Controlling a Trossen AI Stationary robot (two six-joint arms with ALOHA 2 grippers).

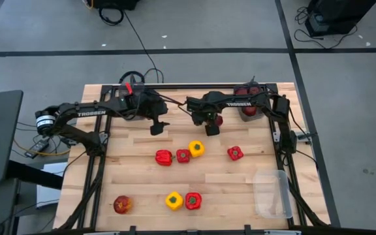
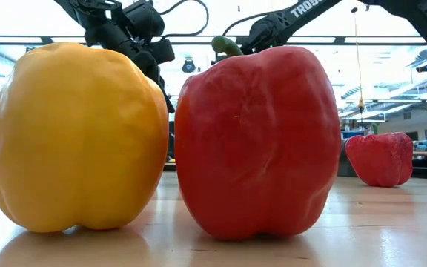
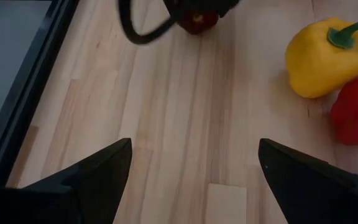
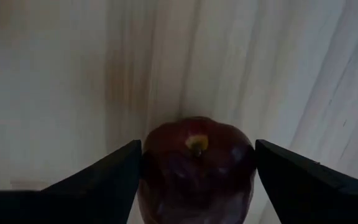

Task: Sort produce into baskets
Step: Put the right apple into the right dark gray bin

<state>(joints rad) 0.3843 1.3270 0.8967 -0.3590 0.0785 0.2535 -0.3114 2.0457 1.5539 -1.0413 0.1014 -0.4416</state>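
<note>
A dark-red apple [image 4: 197, 168] sits stem up on the wooden table [image 1: 129, 176], toward the far side [image 1: 219, 120]. My right gripper [image 4: 197, 146] hangs over it, pointing down and open, with one finger close on each side of it [image 1: 212, 125]. My left gripper [image 3: 191, 155] stands open over bare wood, left of the right one [image 1: 156, 127]. In mid-table lie two red peppers [image 1: 164, 157] [image 1: 183, 155], a yellow pepper [image 1: 196, 149] and another red pepper [image 1: 235, 153]. Near the front edge rest an apple [image 1: 123, 204], a yellow pepper [image 1: 174, 200] and a red pepper [image 1: 193, 200]. My right gripper comes at the apple from above, its fingers [image 4: 114, 171] level with the apple's two sides [image 4: 151, 162]. I cannot tell whether they touch it. The apple stands upright on the table.
A smoky-grey basket [image 1: 249, 109] holding dark-red apples stands at the far right corner. A clear basket [image 1: 271, 194] sits at the near right. In the low view a yellow pepper [image 2: 73, 137] and a red pepper [image 2: 258, 141] fill the foreground. Bare wood lies at the table's left.
</note>
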